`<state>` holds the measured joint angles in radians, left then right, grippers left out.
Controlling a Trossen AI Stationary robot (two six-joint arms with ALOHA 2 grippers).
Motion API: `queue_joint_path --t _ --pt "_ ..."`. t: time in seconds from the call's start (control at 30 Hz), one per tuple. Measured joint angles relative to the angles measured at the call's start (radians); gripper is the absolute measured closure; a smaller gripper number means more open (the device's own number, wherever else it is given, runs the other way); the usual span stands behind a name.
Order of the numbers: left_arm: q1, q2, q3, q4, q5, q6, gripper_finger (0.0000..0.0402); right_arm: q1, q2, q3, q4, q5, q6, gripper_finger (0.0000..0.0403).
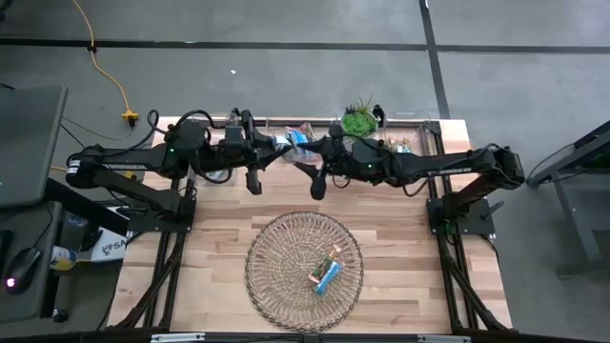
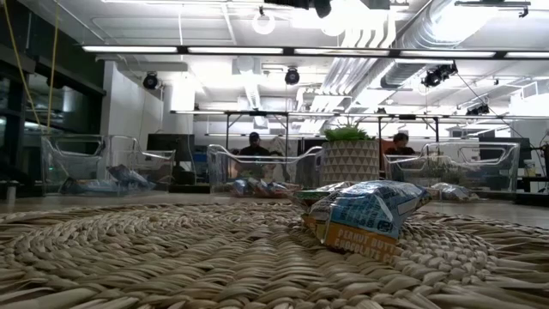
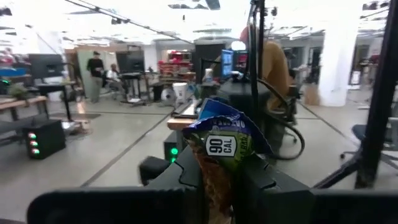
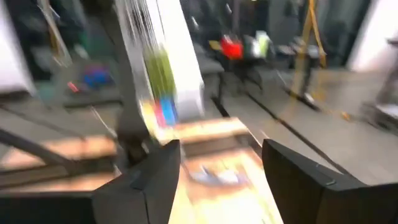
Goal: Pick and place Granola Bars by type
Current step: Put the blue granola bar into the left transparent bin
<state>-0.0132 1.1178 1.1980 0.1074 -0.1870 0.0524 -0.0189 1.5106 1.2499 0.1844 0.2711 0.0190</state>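
Observation:
My left gripper [image 3: 217, 186] is shut on a granola bar [image 3: 224, 140] with a blue-green wrapper printed "90 CAL". It is raised above the table's far middle [image 1: 284, 143]. Facing it from the right, my right gripper [image 4: 221, 180] stands open with nothing between its fingers, also raised [image 1: 310, 157]. Two more granola bars [image 1: 325, 272] lie in the round woven basket [image 1: 276, 286] near the front edge. In the low view one blue-white bar [image 2: 377, 206] rests on a tan one [image 2: 343, 236]. My left gripper pinches the granola bar between its two fingers at the wrapper's brown lower part [image 3: 214, 177]. The blue-green printed end [image 3: 225, 127] sticks out past the fingertips. The bar is lifted clear of the table.
Clear plastic bins [image 1: 410, 129] with more wrapped bars [image 1: 303, 133] line the table's far edge, beside a small green potted plant [image 1: 360, 120]. Bare wood [image 1: 210, 229] lies between the arms and the basket. People sit in the room beyond.

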Motion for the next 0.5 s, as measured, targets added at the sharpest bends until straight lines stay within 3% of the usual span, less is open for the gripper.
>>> queue_joint_path --t 0.23,0.5 --pt "0.000 -0.071 0.001 -0.076 -0.127 0.041 0.0361 0.000 -0.029 0.000 -0.284 0.063 0.078 0.0191" --pt "0.000 -0.173 0.001 -0.268 -0.447 -0.047 0.0362 0.016 -0.025 -0.022 -0.505 -0.029 0.252 0.0187"
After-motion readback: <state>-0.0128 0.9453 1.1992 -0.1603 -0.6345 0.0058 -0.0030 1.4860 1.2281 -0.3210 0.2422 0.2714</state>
